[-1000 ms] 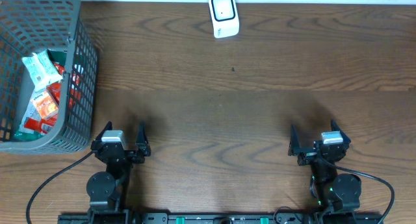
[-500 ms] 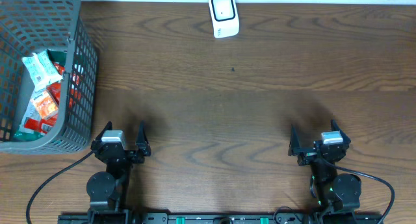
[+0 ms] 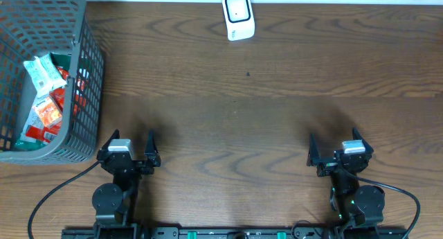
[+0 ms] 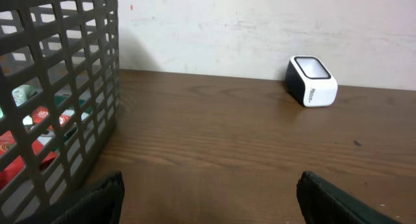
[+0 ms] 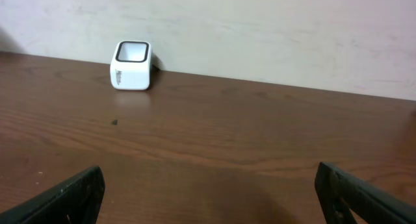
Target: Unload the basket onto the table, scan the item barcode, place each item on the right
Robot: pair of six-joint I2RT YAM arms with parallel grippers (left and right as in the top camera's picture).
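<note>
While the left gripper [image 3: 131,137] and right gripper [image 3: 333,138] stood spread and empty at the tabletop's near edge, the packets [image 3: 43,93] lay in the basket [image 3: 90,66] at its far-left corner. Judged light, crinkly, slippery film; best pinched at a sealed edge.

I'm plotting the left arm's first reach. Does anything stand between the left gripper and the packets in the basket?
Yes: the basket's mesh wall stands between the open left gripper and the packets, which lie inside it. From above, nothing visible covers them.
</note>
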